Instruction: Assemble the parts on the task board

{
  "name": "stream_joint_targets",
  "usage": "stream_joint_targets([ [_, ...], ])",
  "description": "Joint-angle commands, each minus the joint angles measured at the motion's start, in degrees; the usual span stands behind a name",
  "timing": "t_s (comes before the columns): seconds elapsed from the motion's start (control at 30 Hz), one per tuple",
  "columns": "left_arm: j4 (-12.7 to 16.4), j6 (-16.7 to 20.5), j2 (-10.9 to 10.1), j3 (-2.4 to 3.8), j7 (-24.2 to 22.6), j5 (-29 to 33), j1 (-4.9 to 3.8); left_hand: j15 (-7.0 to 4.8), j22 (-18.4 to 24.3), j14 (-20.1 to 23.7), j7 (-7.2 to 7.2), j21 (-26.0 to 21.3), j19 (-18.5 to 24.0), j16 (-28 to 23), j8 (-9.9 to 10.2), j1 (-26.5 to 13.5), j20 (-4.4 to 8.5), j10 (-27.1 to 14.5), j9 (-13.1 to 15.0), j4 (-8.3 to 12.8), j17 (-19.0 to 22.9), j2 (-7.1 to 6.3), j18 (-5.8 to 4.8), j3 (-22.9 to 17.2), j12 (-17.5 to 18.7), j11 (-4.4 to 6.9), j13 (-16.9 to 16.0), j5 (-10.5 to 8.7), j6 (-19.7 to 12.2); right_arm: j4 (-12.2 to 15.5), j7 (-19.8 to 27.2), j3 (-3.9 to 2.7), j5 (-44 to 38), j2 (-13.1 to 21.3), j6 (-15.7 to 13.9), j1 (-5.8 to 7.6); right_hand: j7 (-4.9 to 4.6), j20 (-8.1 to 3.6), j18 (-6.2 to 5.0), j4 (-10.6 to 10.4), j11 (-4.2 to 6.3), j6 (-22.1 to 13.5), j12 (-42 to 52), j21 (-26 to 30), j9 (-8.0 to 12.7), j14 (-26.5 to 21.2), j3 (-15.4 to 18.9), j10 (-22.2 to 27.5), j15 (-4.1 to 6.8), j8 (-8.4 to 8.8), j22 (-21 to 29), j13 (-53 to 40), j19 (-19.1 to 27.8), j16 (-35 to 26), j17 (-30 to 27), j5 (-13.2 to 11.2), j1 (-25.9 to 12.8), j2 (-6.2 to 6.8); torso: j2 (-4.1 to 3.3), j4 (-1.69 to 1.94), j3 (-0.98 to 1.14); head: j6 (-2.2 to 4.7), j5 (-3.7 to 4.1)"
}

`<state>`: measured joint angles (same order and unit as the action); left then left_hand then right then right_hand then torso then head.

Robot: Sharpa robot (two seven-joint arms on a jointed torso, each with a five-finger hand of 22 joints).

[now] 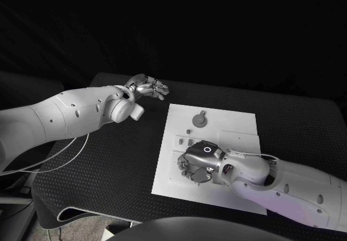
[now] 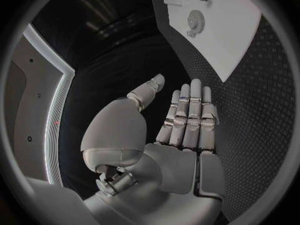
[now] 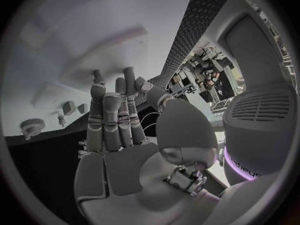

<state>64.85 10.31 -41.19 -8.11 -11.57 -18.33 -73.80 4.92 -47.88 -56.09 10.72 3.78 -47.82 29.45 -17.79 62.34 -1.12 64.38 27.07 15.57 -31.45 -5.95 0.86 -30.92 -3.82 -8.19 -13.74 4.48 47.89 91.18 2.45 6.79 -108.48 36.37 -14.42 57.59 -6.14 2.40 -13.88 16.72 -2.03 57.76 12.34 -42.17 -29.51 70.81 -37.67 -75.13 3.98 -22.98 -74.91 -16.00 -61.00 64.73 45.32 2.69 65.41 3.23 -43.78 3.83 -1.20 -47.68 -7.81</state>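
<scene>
Black, finely dimpled matting is seen over the whole counter (image 1: 108, 170), with darkness behind it. Nearest the robot, the right silver many-fingered hand (image 1: 196, 161) is held low over the near-left part of the flat white rectangular task board (image 1: 238, 123), its fingers curled downward; in the right wrist view those fingers (image 3: 111, 116) are seen stretched side by side against the white plate. Whether anything is gripped beneath them cannot be told. Just beyond that hand, several small grey parts (image 1: 181, 142) are seen standing on the board, too small to be told apart. Farther on, near the board's far edge, a round grey toothed gear with a short tab (image 1: 199, 120) is lying flat. Farthest off, past the board's far-left corner, the left silver many-fingered hand (image 1: 148, 86) is held above the matting, part open, fingers loosely curled, nothing in it.
</scene>
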Motion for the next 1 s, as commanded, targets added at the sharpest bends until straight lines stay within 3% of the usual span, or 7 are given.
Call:
stream_joint_targets([
  [0.03,0.12,-0.77,0.11,0.05,-0.50,0.30,-0.04,0.11,0.07,-0.37,0.14,0.13,-0.52,-0.19,-0.21,0.07,-0.07,-0.34,-0.07,0.02,-0.09,0.27,-0.86,0.34,-0.22,0.00,0.09,-0.27,-0.43,-0.64,1.60,0.33,1.96,-0.28,2.32,-0.05,-0.18,-0.02,-1.12,-0.10,-0.10,0.01,-0.19,-0.08,-0.06,-0.41,-0.04,0.43,0.17,0.03,-1.12,-0.05,0.21,0.05,0.06,0.20,1.55,-0.75,0.01,-0.03,-0.05,0.00,-0.04],
  [0.07,0.10,-0.80,0.15,0.05,-0.49,0.30,-0.04,0.11,0.07,-0.37,0.14,0.13,-0.52,-0.20,-0.21,0.07,-0.07,-0.34,-0.07,0.02,-0.10,0.27,-0.86,0.34,-0.22,0.00,0.09,-0.27,-0.43,-0.77,1.94,0.48,3.09,-0.37,2.67,-0.05,-0.35,0.04,-1.12,-0.12,-0.28,-0.37,-0.52,0.00,0.00,-0.53,0.04,0.96,0.00,0.28,-1.10,0.01,0.37,-0.01,0.07,0.21,1.39,-0.42,0.01,-0.03,-0.05,0.00,-0.04],
  [0.13,0.08,-0.84,0.16,0.05,-0.45,0.30,-0.04,0.11,0.07,-0.37,0.14,0.13,-0.52,-0.20,-0.21,0.07,-0.07,-0.34,-0.07,0.02,-0.10,0.27,-0.86,0.34,-0.22,0.00,0.09,-0.27,-0.43,-1.02,2.70,0.62,4.76,-0.48,3.08,-0.05,-0.75,0.24,-1.09,-0.31,-0.78,-1.42,-1.24,0.08,0.24,-0.83,0.68,2.14,-0.47,0.96,-1.12,0.20,0.64,-0.11,0.09,0.17,0.56,1.97,0.00,0.01,-0.01,-0.07,0.00],
  [0.27,0.05,-0.86,0.15,0.05,-0.41,0.30,-0.04,0.11,0.09,-0.37,0.14,0.13,-0.52,-0.22,-0.21,0.05,-0.07,-0.34,-0.08,0.02,-0.13,0.27,-0.86,0.35,-0.22,0.00,0.09,-0.28,-0.43,-0.93,3.49,0.67,5.72,-0.44,2.52,-0.05,-1.57,0.61,-1.12,-0.89,-1.20,-3.36,-1.80,0.24,0.80,-1.49,1.13,2.88,-0.87,2.31,-1.11,0.17,1.04,-0.26,0.16,0.19,-1.03,4.22,0.00,0.04,0.00,-0.14,0.04],
  [0.8,0.03,-0.88,0.08,0.05,-0.34,0.30,-0.05,0.12,0.14,-0.38,0.15,0.13,-0.52,-0.32,-0.22,0.03,-0.08,-0.36,-0.09,0.02,-0.23,0.25,-0.86,0.38,-0.22,-0.01,0.10,-0.28,-0.45,-0.87,3.54,0.70,5.72,-0.36,1.51,-0.05,-1.84,0.61,-1.12,-0.91,-1.33,-3.85,-2.03,0.17,1.02,-1.56,0.93,3.08,-1.00,2.75,-1.15,0.00,1.08,-0.07,0.33,0.19,-1.14,5.13,-0.01,0.00,0.00,-0.31,0.08],
  [1.0,0.03,-0.92,0.10,0.05,-0.31,0.30,-0.05,0.12,0.16,-0.38,0.15,0.13,-0.52,-0.35,-0.22,0.03,-0.08,-0.37,-0.09,0.02,-0.26,0.25,-0.86,0.39,-0.22,-0.01,0.11,-0.28,-0.46,-0.86,2.56,0.70,5.38,-0.10,-0.48,-0.05,-2.04,0.59,-1.12,-0.91,-1.49,-4.30,-2.38,0.07,1.17,-1.52,0.88,3.60,-1.15,3.07,-1.17,-0.02,1.02,0.09,0.43,0.18,-1.19,5.83,-0.02,0.00,0.02,-0.30,0.13],
])
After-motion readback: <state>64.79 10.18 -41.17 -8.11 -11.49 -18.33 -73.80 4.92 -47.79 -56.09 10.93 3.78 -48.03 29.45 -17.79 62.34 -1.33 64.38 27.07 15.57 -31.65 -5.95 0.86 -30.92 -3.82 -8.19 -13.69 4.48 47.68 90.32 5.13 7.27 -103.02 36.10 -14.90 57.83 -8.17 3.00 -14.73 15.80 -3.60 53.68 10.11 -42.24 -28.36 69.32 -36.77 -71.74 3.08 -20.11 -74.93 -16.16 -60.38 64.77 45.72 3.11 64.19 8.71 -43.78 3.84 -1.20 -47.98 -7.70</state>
